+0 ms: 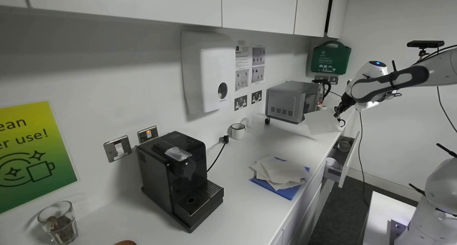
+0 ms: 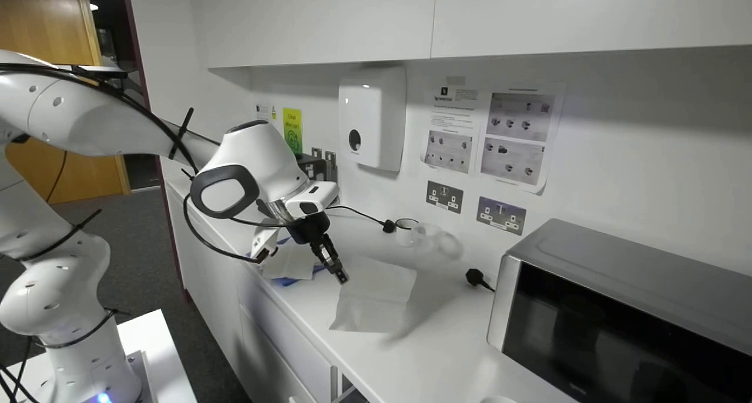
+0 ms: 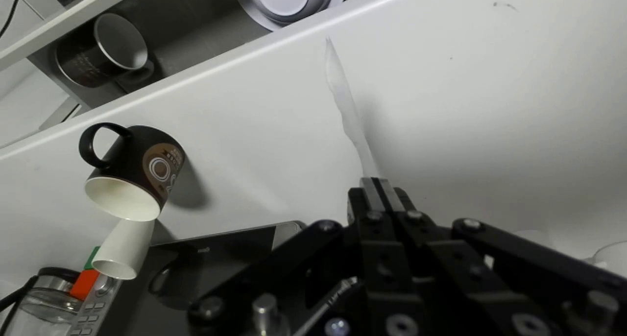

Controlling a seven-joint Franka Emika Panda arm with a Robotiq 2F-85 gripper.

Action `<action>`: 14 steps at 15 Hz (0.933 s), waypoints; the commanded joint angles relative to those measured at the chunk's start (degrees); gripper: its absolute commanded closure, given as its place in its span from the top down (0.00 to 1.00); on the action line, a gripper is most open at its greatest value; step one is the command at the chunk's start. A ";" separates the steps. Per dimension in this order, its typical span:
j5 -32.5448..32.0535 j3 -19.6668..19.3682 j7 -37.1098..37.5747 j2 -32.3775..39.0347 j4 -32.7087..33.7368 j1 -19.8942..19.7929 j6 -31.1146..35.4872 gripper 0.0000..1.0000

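Handling of paper over a white worktop [image 2: 446, 356]. Gripper [image 3: 377, 181] clenched, w/ the edge of a thin white sheet [image 2: 376, 297] pinched in its tips; the wrist view gives the sheet nearly edge-on, running from the tips toward the worktop's front edge. In an exterior view it slants down from the grip; contact of its lower edge w/ the surface can't be told. Surroundings: microwave [image 1: 284, 104] near the sheet; paper pile [image 1: 280, 171] on a blue backing [image 1: 285, 193] farther along; dark mug [image 3: 147, 174] & white cup [image 3: 127, 243] by the microwave; pulled-out drawer [image 1: 350, 159] w/ crockery [image 3: 284, 0] below. Step in hand (judged): grasp made, sheet held, release not yet done. Next move prob. calls for a firm pinch, slow travel & a chosen resting spot before the tips part, as so light a sheet may flap, fold or drift; mug & drawer need clearance.
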 commanded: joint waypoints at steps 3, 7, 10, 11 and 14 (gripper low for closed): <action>0.30 1.87 2.11 4.68 4.62 -1.02 0.80 0.00; -0.24 5.67 5.60 6.72 3.60 0.41 1.56 0.00; 0.11 7.86 7.02 8.41 3.43 1.23 1.59 0.00; 0.34 8.24 7.24 8.86 3.33 1.52 1.60 0.00; 0.90 8.70 7.49 9.80 2.88 1.92 1.67 0.00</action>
